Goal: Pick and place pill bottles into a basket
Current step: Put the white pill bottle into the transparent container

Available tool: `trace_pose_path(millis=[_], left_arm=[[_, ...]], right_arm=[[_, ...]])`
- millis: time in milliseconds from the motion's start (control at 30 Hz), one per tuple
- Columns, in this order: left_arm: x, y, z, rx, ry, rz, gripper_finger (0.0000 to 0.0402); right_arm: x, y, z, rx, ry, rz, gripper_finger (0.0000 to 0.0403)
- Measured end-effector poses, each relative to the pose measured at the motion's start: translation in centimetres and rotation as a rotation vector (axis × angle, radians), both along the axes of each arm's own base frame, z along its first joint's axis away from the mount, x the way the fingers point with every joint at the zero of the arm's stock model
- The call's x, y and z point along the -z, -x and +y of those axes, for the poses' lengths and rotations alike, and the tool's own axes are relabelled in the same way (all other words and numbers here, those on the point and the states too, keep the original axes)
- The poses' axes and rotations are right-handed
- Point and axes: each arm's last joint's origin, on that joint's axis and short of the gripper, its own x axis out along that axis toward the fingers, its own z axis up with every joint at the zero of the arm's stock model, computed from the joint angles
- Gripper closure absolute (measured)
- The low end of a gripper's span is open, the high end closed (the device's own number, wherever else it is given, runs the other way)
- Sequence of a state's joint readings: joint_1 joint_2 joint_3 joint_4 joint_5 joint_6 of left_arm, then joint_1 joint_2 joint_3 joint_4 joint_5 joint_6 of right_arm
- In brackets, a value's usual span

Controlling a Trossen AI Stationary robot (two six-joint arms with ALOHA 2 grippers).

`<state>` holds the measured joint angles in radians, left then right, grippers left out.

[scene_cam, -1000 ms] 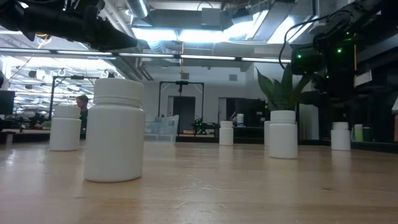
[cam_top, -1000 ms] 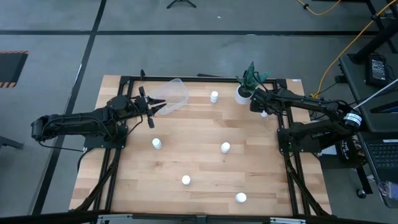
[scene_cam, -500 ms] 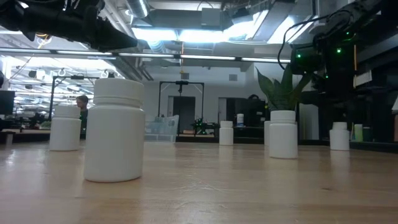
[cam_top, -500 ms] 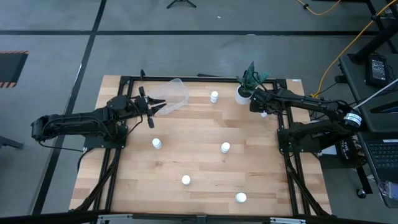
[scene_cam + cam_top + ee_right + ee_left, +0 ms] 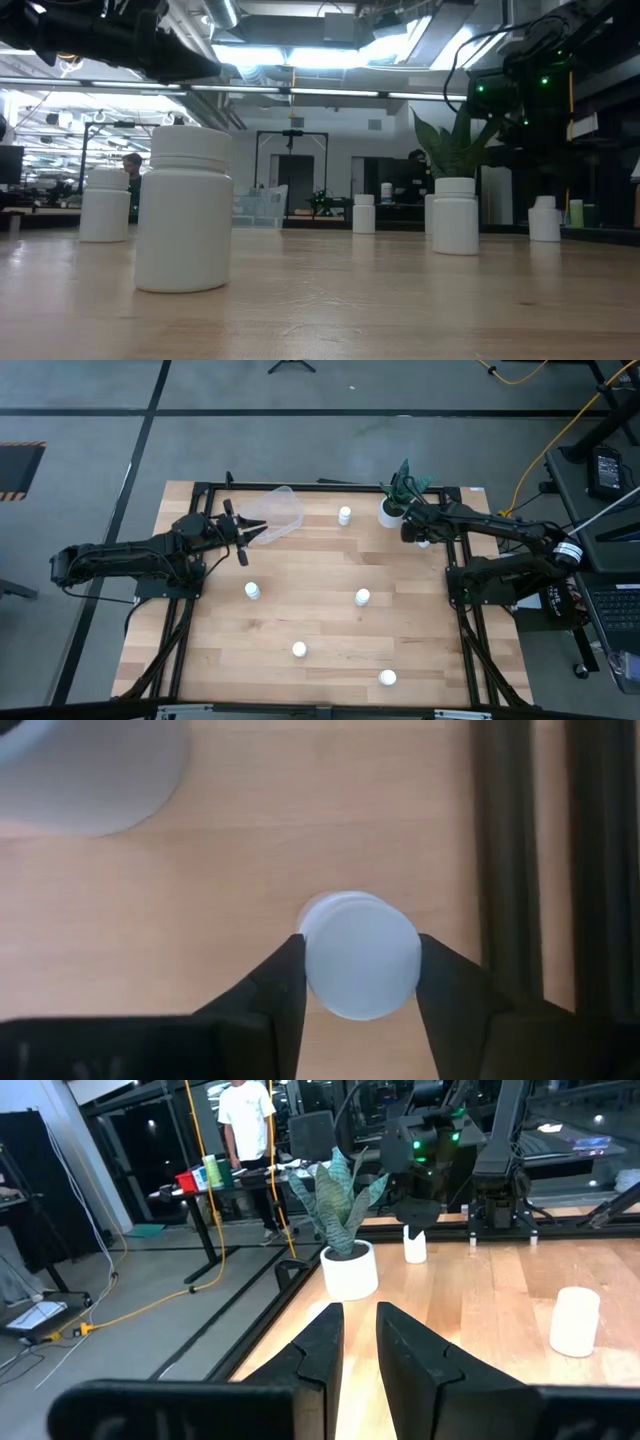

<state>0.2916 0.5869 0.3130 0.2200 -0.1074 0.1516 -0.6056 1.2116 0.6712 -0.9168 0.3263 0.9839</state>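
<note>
The right gripper (image 5: 360,982) seems clamped on a pill bottle (image 5: 360,955) beside the plant pot (image 5: 390,512), whose leaves could snag it when lifted; the left gripper (image 5: 247,532) hovers empty near the basket (image 5: 280,510).

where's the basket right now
In the high view the clear basket is at the table's far edge, left of centre, with the left gripper hovering near it. The nearest pill bottle stands to its right.

table (image 5: 320,630): wood | on it: pill bottles (image 5: 362,597), plant pot (image 5: 389,513), basket (image 5: 276,515)
</note>
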Motion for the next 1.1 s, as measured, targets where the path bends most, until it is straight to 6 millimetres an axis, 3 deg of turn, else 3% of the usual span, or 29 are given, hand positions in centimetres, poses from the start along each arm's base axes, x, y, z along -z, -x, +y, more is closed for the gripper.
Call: trace_pose_path(millis=[467, 733, 1100], left_arm=[[0.1, 0.0, -0.1, 0.029, 0.004, 0.009, 0.0341], [0.1, 0.0, -0.1, 0.03, 0.004, 0.007, 0.0341], [0.1, 0.0, -0.1, 0.031, 0.004, 0.007, 0.0341]], right_arm=[[-3.9, -1.2, 2.2, -0.36, 0.19, -0.278, 0.0253], [-5.9, -3.9, 3.9, -0.722, 0.371, -0.446, 0.0253], [-6.9, -5.5, 4.9, -0.89, 0.48, -0.537, 0.0253]])
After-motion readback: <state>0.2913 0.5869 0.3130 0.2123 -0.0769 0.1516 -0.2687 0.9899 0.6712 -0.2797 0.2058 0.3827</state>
